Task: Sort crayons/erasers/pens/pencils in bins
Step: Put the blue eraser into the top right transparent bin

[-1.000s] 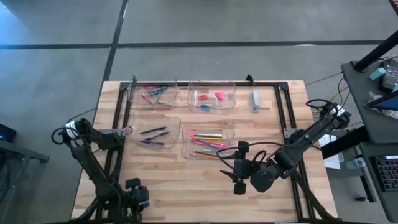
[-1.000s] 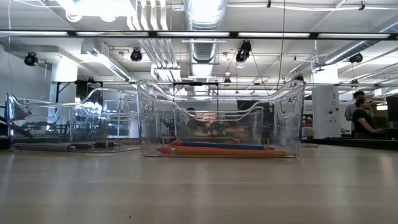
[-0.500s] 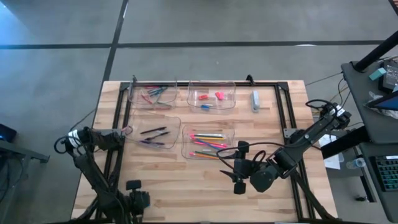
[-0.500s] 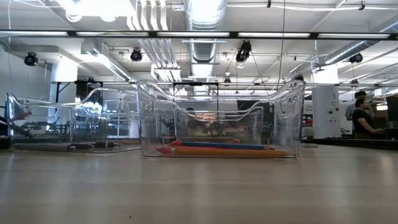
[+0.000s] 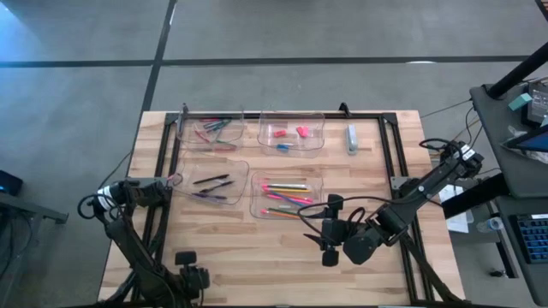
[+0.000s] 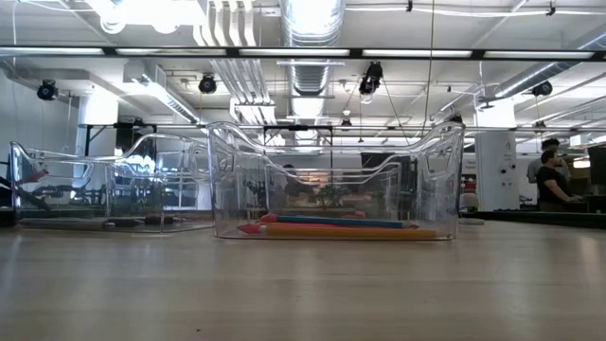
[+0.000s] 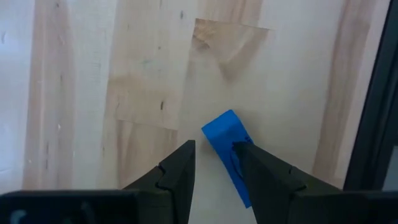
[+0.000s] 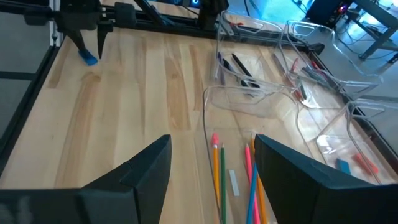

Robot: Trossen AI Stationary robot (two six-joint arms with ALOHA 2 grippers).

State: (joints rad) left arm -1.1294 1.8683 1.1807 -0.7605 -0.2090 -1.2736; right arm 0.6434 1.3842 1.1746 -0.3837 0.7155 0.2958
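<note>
My left jaws stand apart, low over the near left corner of the worktop [image 7: 93, 93], clamped on nothing. The blue eraser [image 7: 222, 138] lies flat just under and ahead of them. Its long axis slants across the gap, so one end tucks beneath one finger [image 7: 267, 180]. I judge a small wrist turn would square me to it. This arm is by far the nearer. My right jaws, wide apart and empty, hang farther off by the pencils [image 8: 217, 168]. The erasers' bin [image 5: 315, 144] sits at the far edge, well apart.
</note>
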